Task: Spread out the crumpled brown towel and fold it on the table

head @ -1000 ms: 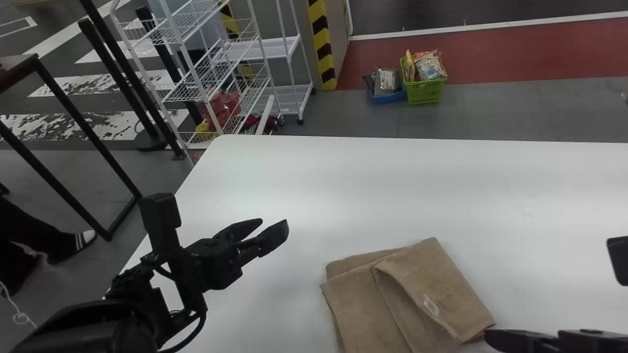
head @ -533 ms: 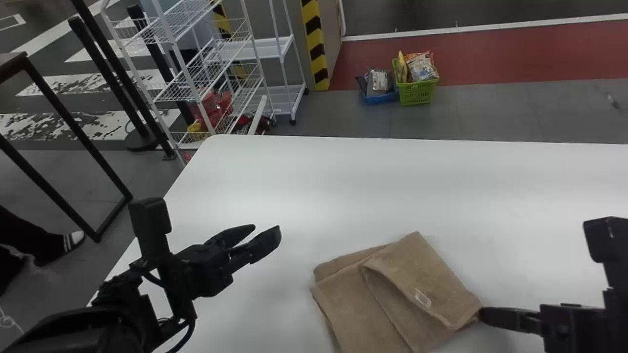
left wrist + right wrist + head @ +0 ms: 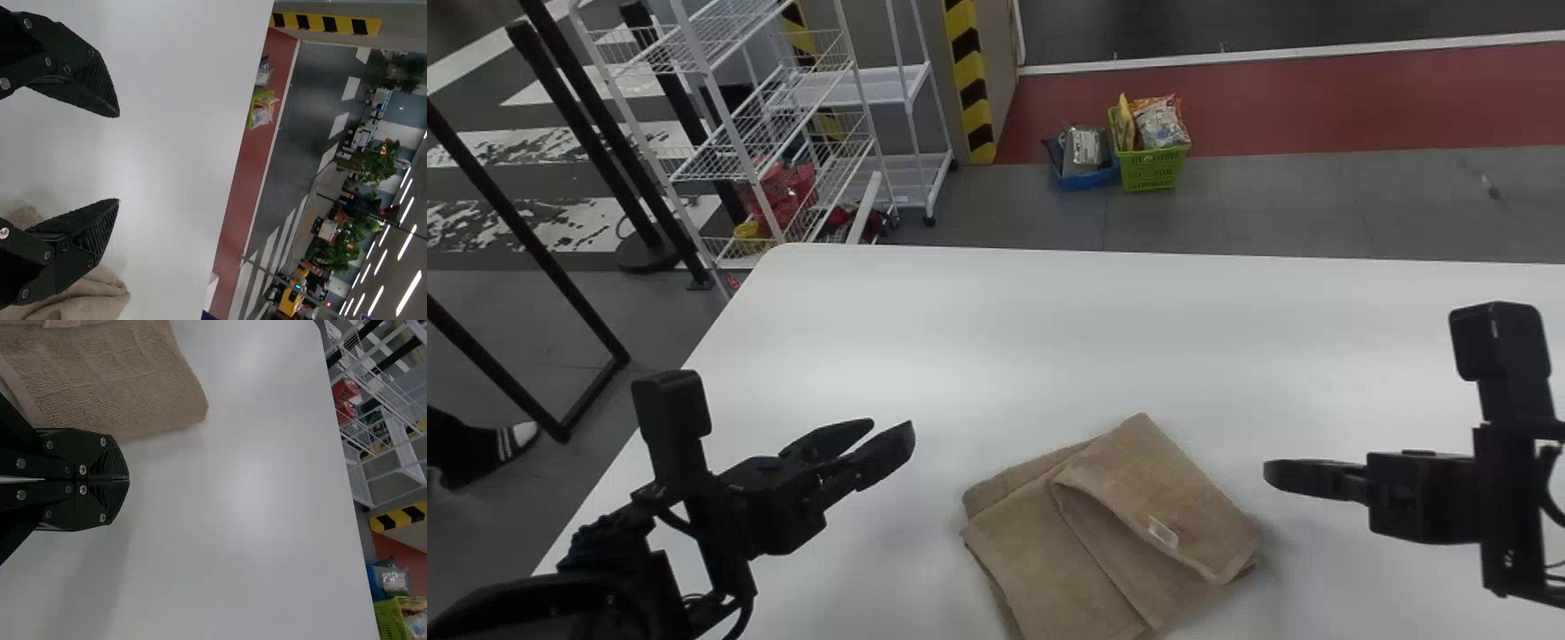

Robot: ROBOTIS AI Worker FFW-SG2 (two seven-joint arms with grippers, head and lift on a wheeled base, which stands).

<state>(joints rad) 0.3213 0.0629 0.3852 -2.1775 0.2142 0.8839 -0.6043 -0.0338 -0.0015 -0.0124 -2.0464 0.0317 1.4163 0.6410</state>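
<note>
Brown towel (image 3: 1040, 551) part-folded on table (image 3: 1120, 329), both grippers off it

Head view: towel lies on the near part of the table, between the two arms, near edge cut off by the frame. Layers overlap, a flap is turned over on top with the white label (image 3: 1163, 533) facing up, edges not lined up. Probably laid this way by a fold still needing squaring. Left gripper (image 3: 891, 428) is out to the towel's left, well apart from it, jaws parted; likely parked wide to leave room and be ready for a pinch. Right gripper (image 3: 1267, 473) is off the towel's right side, near but not touching, likely clear so the cloth can lie freely.

Left wrist view: jaws well apart, nothing between them. Towel shows past the lower finger; no grip on it.

Right wrist view: jaws together, tips meeting, no cloth pinched. Towel corner sits close by, flat on the table. Shut tips would suit pressing or nudging cloth; they'd need to part before any pinch. Next call, my guess: straighten the flap, then finish folding.
</note>
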